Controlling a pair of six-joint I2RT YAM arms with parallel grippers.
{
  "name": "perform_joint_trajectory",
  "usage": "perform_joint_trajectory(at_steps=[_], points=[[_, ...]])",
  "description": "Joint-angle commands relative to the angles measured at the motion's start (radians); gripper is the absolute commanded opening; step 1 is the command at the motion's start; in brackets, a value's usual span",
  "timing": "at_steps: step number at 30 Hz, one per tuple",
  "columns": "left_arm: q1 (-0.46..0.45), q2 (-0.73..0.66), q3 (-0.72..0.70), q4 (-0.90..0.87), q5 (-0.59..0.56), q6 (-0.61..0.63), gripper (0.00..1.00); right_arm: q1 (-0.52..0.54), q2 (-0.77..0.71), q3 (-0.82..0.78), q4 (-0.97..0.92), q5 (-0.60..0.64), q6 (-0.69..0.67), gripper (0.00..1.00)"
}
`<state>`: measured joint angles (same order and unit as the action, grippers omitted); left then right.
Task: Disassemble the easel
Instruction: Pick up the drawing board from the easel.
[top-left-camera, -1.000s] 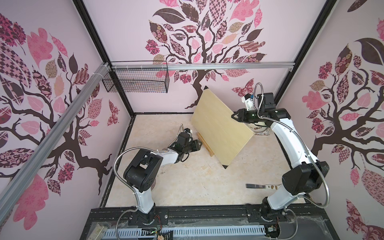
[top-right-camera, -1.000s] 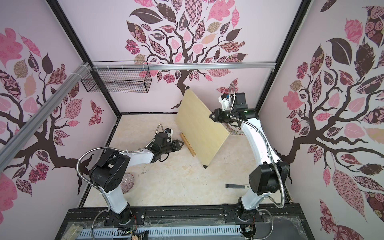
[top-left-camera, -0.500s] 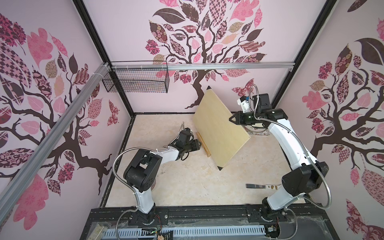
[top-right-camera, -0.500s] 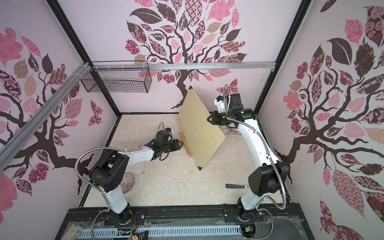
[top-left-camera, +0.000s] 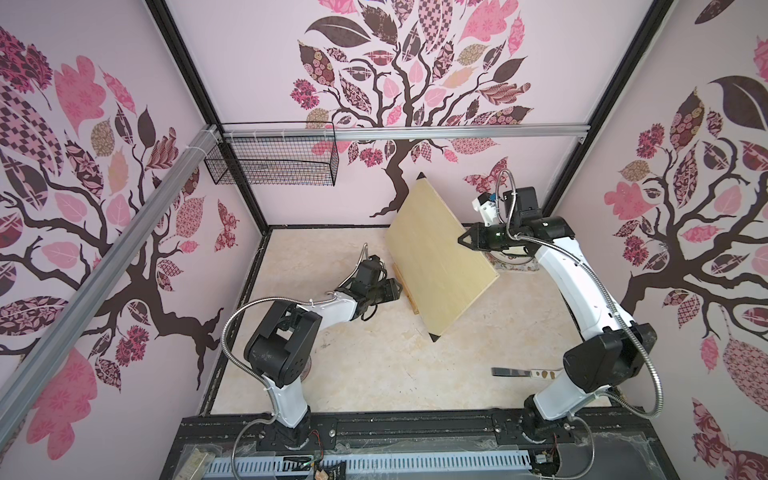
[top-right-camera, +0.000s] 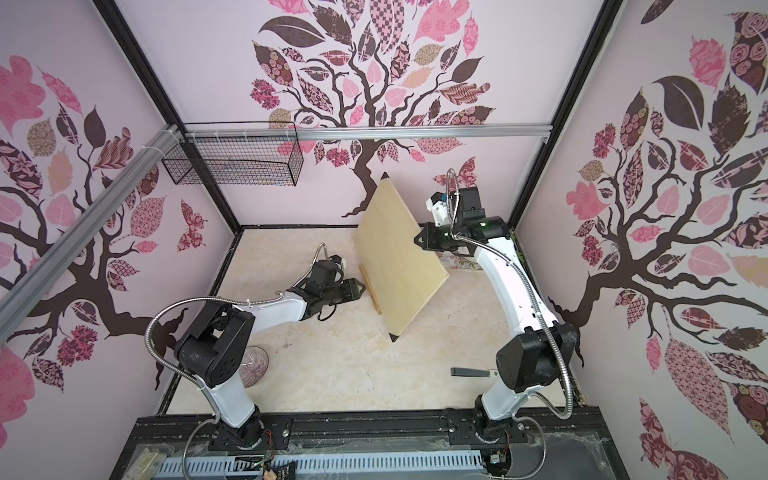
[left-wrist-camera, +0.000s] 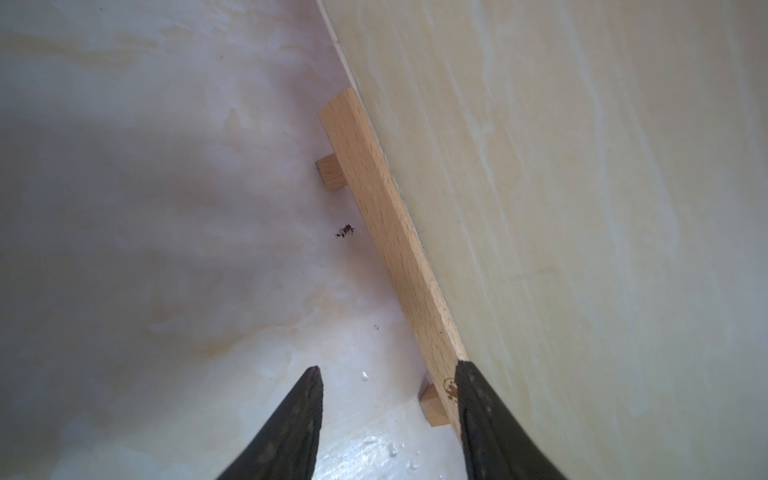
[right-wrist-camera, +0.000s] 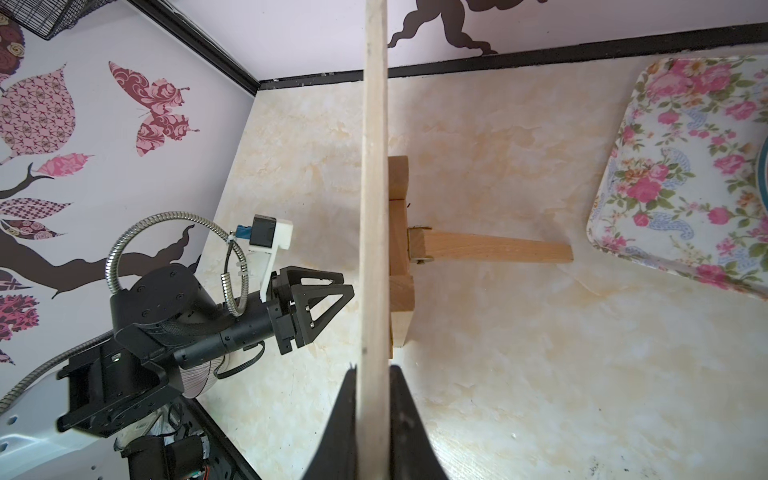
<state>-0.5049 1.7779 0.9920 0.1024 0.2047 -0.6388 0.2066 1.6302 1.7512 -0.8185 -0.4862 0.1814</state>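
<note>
A large pale board (top-left-camera: 436, 257) (top-right-camera: 395, 257) with black corners leans upright against the easel. My right gripper (top-left-camera: 460, 240) (top-right-camera: 417, 240) is shut on its upper right edge; the wrist view shows both fingers pressed on the thin board edge (right-wrist-camera: 374, 187) at the gripper (right-wrist-camera: 372, 368). Behind the board stand the easel's honey slats (right-wrist-camera: 401, 232) and its back leg (right-wrist-camera: 490, 247). The ledge bar (top-left-camera: 409, 297) (left-wrist-camera: 386, 232) runs along the board's foot. My left gripper (top-left-camera: 400, 289) (top-right-camera: 362, 286) (left-wrist-camera: 388, 368) is open low beside that bar, with one fingertip at the bar's near end.
A floral tray (right-wrist-camera: 685, 166) (top-left-camera: 513, 264) lies on the floor behind the board at the right. A black wire basket (top-left-camera: 272, 160) hangs on the back rail. A dark flat tool (top-left-camera: 523, 372) lies by the right arm's base, a patterned round dish (top-right-camera: 255, 365) by the left arm's base.
My right gripper has moved slightly left with the board's edge in its grip. The board has tipped slightly more upright. The left gripper has barely moved.
</note>
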Motion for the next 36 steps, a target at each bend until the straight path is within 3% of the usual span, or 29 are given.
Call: perform_joint_trajectory(at_steps=[1, 25, 30, 36], points=[[-0.004, -0.04, 0.02, -0.008, -0.013, 0.013, 0.54, 0.014, -0.049, 0.011, 0.042, -0.068, 0.034, 0.0], [0.009, -0.197, 0.035, -0.04, -0.007, -0.027, 0.59, 0.014, -0.298, -0.066, 0.368, -0.055, 0.182, 0.0], [0.074, -0.266, 0.017, -0.046, 0.054, -0.073, 0.63, 0.014, -0.39, -0.187, 0.556, -0.067, 0.276, 0.0], [0.186, -0.367, -0.019, -0.046, 0.167, -0.117, 0.67, 0.014, -0.486, -0.452, 0.944, -0.102, 0.525, 0.0]])
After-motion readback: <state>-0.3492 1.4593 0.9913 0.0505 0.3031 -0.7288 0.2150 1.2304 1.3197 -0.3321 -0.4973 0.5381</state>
